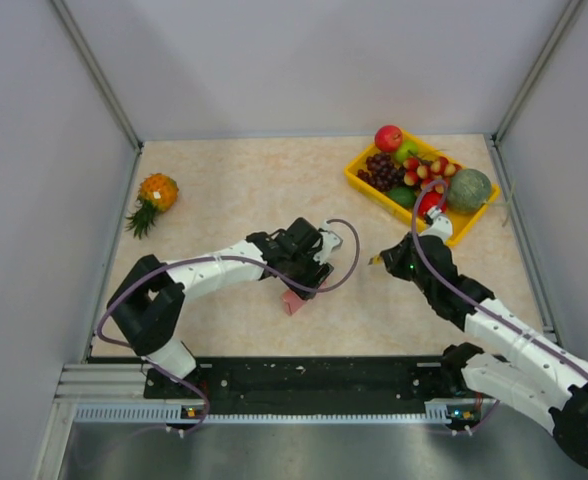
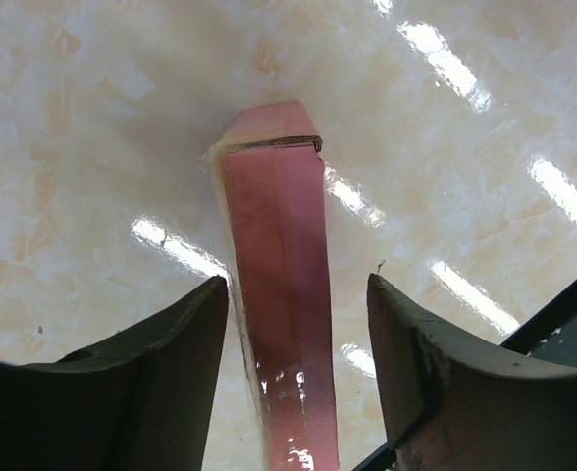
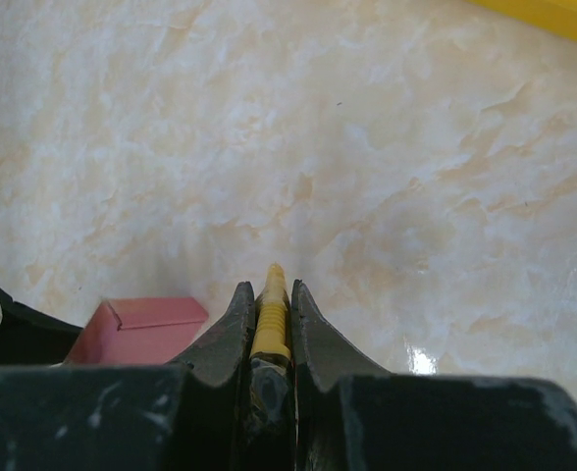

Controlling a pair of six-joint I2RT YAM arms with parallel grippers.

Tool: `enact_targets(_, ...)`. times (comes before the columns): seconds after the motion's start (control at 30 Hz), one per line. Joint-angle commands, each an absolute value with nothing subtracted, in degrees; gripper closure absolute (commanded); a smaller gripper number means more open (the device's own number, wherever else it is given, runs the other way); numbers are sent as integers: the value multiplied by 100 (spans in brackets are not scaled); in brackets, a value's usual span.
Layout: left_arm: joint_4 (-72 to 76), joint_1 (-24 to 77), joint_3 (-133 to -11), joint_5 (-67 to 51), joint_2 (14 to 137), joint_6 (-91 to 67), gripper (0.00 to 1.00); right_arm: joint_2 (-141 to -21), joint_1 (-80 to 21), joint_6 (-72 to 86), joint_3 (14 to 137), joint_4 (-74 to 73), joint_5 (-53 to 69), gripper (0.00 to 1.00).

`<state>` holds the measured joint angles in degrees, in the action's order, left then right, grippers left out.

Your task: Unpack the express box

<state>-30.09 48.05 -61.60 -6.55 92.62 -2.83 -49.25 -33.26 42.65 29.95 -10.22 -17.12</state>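
Observation:
The express box, small and pink, lies on the marble table just below my left gripper. In the left wrist view the express box stands edge-on between the dark fingers, one end flap lifted at its far end. The left gripper is open, with a gap on each side of the box. My right gripper is shut on a yellow utility knife, whose tip pokes out past the fingertips. In the top view the right gripper hovers to the right of the box. The pink box shows at the right wrist view's lower left.
A yellow fruit tray with grapes, an apple, a melon and other fruit stands at the back right. A small pineapple lies at the left. Grey walls enclose the table on three sides.

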Motion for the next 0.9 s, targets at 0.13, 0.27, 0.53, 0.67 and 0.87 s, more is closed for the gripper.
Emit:
enact_targets(0.13, -3128, 4843, -6433, -237, 9449, -123, 33, -5053, -2997, 3964, 3032, -300, -538, 100)
enact_targets(0.27, -3147, 4852, -6355, -386, 9360, 60, 56, -5475, -2988, 3771, 3304, -150, 243, 100)
enact_targets(0.53, -2593, 4975, -5907, -53, 9018, 693, 67, -5801, -2892, 3788, 3384, 193, 641, 100)
enact_targets(0.67, -2215, 4966, -5810, 167, 8921, 1203, 66, -5713, -2769, 3850, 3331, 290, 703, 100)
enact_targets(0.87, -2056, 4966, -5748, -308, 9026, 1205, 64, -5809, -2769, 3744, 3314, 509, 738, 100)
